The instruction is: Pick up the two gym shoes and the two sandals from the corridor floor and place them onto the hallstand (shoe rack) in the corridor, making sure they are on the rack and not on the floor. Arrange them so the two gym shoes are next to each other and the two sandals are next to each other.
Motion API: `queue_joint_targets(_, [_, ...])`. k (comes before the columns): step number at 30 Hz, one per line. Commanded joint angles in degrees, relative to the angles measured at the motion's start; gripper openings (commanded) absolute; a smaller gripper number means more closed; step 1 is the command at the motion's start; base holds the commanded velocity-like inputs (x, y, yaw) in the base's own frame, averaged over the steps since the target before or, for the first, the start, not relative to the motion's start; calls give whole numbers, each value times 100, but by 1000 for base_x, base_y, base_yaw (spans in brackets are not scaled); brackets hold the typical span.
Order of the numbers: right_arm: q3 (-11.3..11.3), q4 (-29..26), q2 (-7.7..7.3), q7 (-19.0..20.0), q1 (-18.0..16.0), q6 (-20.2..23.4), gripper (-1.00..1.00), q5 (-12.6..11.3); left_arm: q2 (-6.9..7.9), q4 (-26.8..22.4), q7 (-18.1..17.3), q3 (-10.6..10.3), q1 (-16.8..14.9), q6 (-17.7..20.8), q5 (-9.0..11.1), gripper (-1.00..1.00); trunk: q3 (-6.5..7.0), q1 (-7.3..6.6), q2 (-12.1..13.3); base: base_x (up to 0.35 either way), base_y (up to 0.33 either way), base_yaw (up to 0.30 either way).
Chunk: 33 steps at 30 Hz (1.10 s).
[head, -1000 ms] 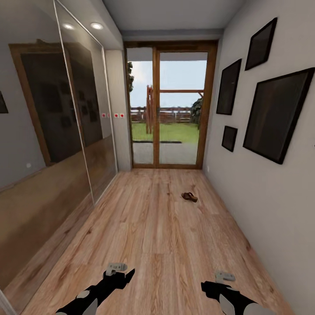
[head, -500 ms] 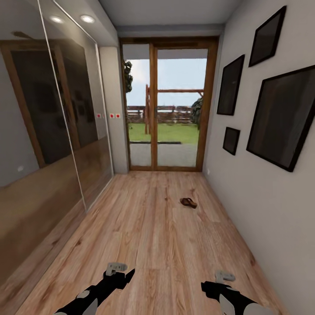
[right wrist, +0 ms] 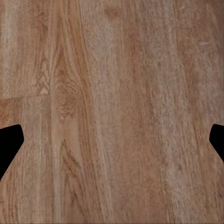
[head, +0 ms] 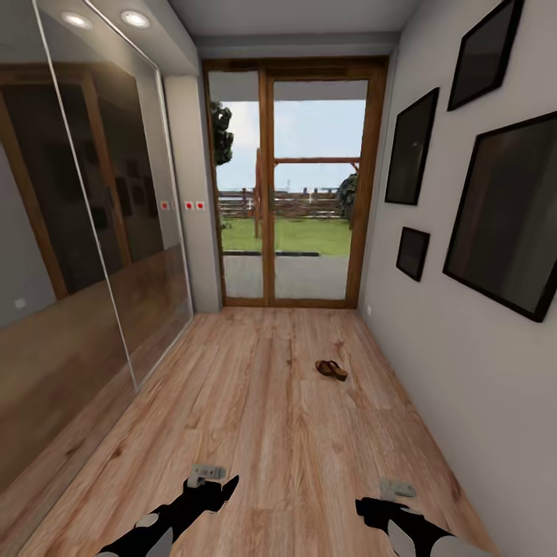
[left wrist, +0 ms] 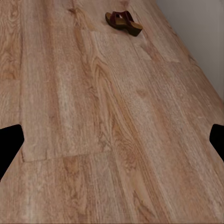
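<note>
One dark reddish-brown sandal [head: 331,369] lies on the corridor floor [head: 263,433] ahead, right of centre and close to the right wall. The left wrist view picks up the same sandal [left wrist: 123,22] far beyond the fingers. My left gripper [head: 216,487] and right gripper [head: 373,507] hang low over bare planks near me, well short of the sandal. In both wrist views the black fingertips [left wrist: 10,144] [right wrist: 10,144] stand wide apart with only floor between them, so both grippers are open and hold nothing. The gym shoes and the hallstand are out of view.
Mirrored wardrobe doors [head: 85,255] line the left side. A grey wall with dark picture frames [head: 503,209] runs along the right. A wood-framed glass door [head: 298,193] closes the far end. Open floor stretches between me and the sandal.
The whole view has shifted: the camera has moved forward down the corridor, so the door and sandal look nearer. Both arms hold the same pose.
</note>
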Motion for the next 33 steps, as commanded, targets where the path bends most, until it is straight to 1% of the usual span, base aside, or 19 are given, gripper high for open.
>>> queue_joint_targets(1, [-31, 1, 1, -2, -3, -9, 100, -26, 2, 8, -26, -17, -5, -7, 57, 100, -6, 3, -2, 349, -119, 0])
queue_joint_targets(23, [-31, 1, 1, -2, -3, -12, 100, -26, 1, 8, -26, -16, -5, -7, 57, 100, -7, 3, -2, 349, -119, 3])
queue_joint_targets(29, [-31, 1, 1, -2, -3, -10, 100, -26, 1, 8, -26, -16, -5, -7, 57, 100, -21, 3, -2, 349, -119, 91])
queue_joint_targets(33, [-31, 1, 1, -2, -3, -12, 100, -26, 2, 8, -27, -19, -5, -7, 57, 100, -34, 3, -2, 349, -119, 218])
